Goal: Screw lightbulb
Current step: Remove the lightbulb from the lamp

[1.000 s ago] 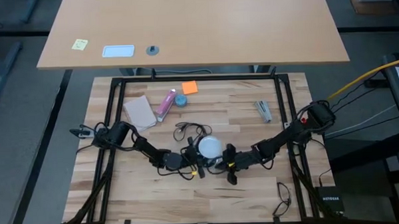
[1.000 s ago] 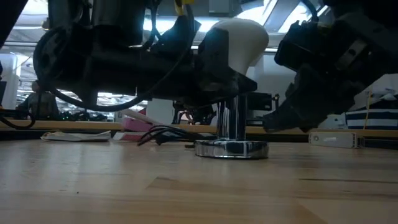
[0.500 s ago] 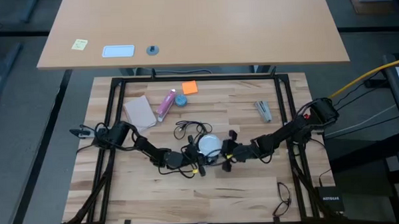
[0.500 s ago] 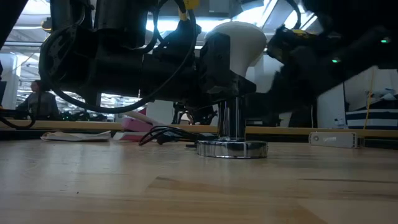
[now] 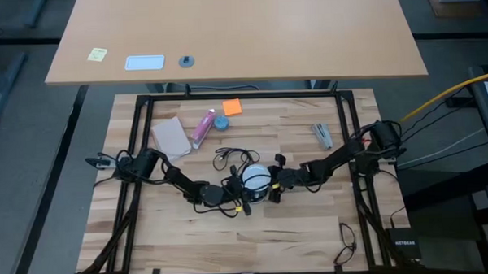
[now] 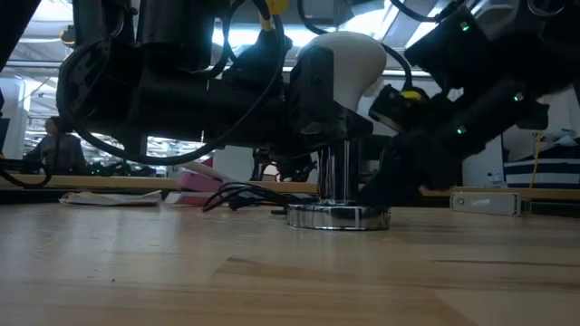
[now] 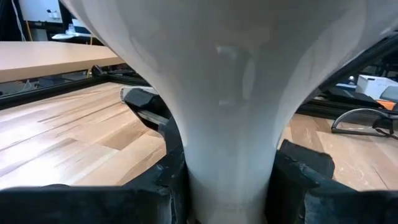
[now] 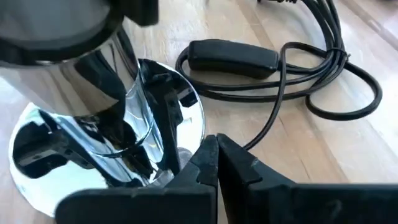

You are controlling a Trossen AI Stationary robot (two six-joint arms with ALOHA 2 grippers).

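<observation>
The frosted white lightbulb [image 6: 349, 52] stands globe up over the post [image 6: 337, 172] of the shiny silver lamp base [image 6: 337, 215], near the table's middle [image 5: 256, 177]. My left gripper [image 5: 236, 188] comes from the table's left and is shut on the bulb. My right gripper [image 5: 273, 185] comes from the right, its fingers shut, low at the base's disc [image 8: 37, 155]. The bulb's lower end is hidden behind my left fingers. My left gripper pinches the bulb's narrow neck [image 7: 227, 155] between its two fingers [image 7: 168, 171], one on each side. The fingers come level from the table's left. The bulb stands upright above the lamp post. My right gripper's shut fingertips [image 8: 214, 155] rest on the rim of the base's disc [image 8: 198, 134], slanting down from the table's right.
The lamp's black cord with its switch [image 8: 233, 55] lies looped just beyond the base [image 5: 228, 158]. Farther back lie a pink tube [image 5: 203, 126], a small blue round object [image 5: 221, 121], an orange note [image 5: 231, 107], a paper pad [image 5: 171, 135] and a grey part [image 5: 323, 134].
My right gripper has moved toward the table's left and far edge, in to the lamp, and has come down to the base's disc. My left gripper and the bulb have kept still.
</observation>
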